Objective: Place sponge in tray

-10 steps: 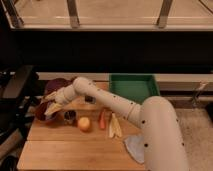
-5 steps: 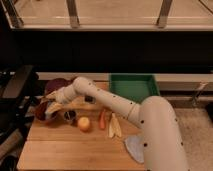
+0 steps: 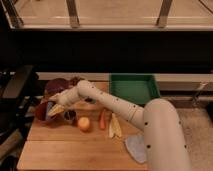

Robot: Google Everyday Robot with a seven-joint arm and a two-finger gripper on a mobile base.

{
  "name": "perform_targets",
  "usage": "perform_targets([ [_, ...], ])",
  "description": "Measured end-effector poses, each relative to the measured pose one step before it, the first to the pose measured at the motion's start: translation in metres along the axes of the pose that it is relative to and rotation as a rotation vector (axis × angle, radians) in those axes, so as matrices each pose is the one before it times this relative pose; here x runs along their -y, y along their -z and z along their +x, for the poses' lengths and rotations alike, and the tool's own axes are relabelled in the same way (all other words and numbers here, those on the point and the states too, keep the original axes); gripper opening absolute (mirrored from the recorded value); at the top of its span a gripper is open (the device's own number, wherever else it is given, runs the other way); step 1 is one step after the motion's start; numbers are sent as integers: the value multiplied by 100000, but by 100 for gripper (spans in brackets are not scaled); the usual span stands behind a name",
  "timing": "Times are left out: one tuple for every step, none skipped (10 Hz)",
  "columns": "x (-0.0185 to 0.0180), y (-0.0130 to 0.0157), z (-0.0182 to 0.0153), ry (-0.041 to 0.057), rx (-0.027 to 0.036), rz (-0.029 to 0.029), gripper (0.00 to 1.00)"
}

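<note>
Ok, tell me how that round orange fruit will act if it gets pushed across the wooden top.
The orange fruit looks round, so it would probably roll rather than slide, perhaps into the carrot beside it. It seems firm and smooth, so likely stiff and a bit slippery. The gripper sits open further left, apart from it.

We see a wooden table (image 3: 60, 150) holding a tray, bowls and food.
A green tray (image 3: 133, 90) sits at its back right. At the left end are a red bowl (image 3: 40, 113) and, behind it, a purple bowl (image 3: 56, 86). A round orange fruit (image 3: 84, 123), a reddish stick (image 3: 103, 119) and a yellow banana (image 3: 115, 126) lie mid-table, and a grey-blue cloth (image 3: 135, 148) lies front right. The gripper (image 3: 55, 110) hangs over the left end, jaws apart.
</note>
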Motion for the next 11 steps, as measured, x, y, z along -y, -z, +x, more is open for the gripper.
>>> perform_targets([
  [-169, -3, 219, -801, 422, 220, 64],
  [-151, -17, 164, -762, 496, 219, 60],
  [-65, -20, 146, -698, 678, 322, 48],
  [37, 54, 41, -497, 464, 162, 40],
  [-6, -168, -75, -36, 495, -284, 28],
  [-28, -203, -98, 193, 343, -341, 18],
  [45, -72, -56, 63, 248, -71, 8],
  [11, -65, -44, 68, 139, -61, 3],
  [-20, -84, -127, 353, 144, -138, 0],
  [51, 19, -314, 703, 161, -26, 0],
  [94, 119, -530, 1204, 138, 14, 0],
])
